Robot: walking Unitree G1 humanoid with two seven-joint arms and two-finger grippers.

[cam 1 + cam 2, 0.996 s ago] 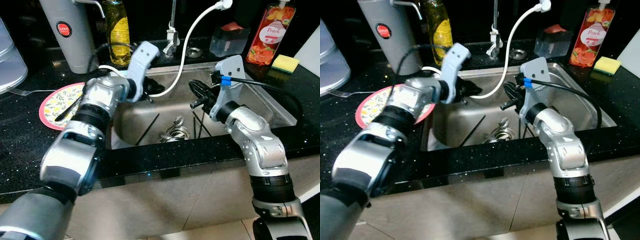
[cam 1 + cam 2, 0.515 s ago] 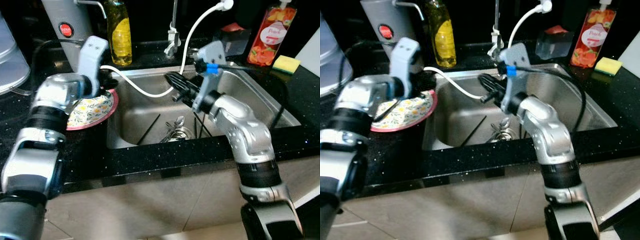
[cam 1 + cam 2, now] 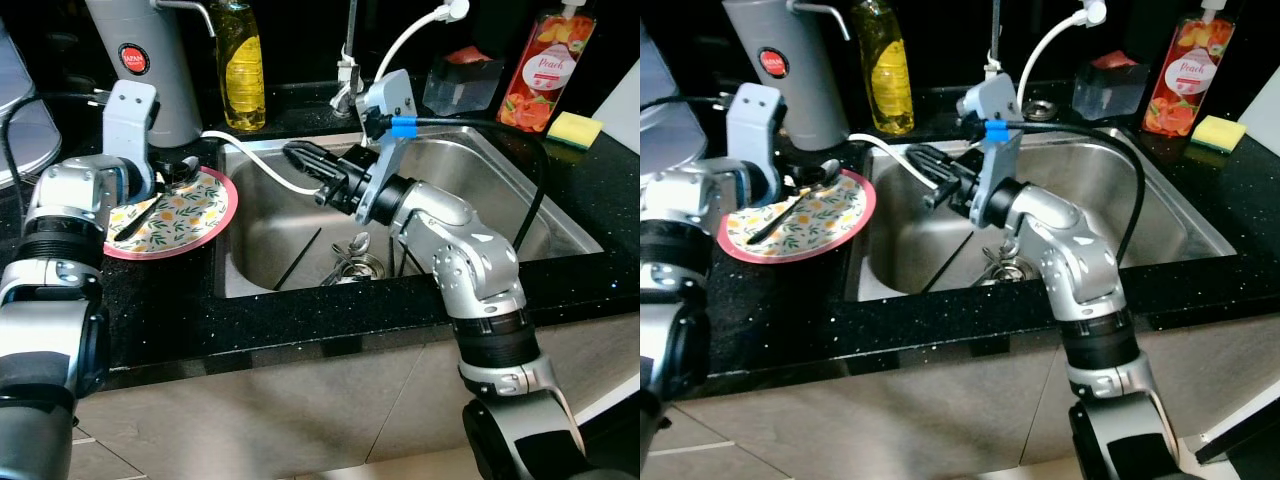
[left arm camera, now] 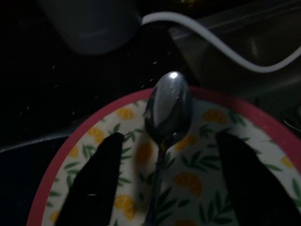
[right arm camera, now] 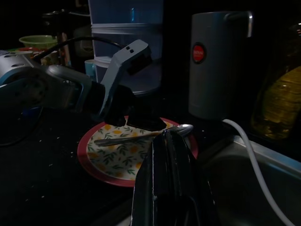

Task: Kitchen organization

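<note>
Left tool (image 4: 162, 188) hangs released over spoon (image 4: 165, 113) on plate (image 3: 205, 215); right tool (image 3: 305, 160), clenched, hovers above sink (image 3: 560, 225).

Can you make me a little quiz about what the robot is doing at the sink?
1. True or false: a spoon lies on the flowery plate.
2. Which gripper hangs over that plate? A) left gripper B) right gripper
3. Fill in: the right gripper reaches across the ____ toward the plate.

Key: 1 true. 2 A; its fingers stand open on either side of the spoon. 3 sink.
</note>
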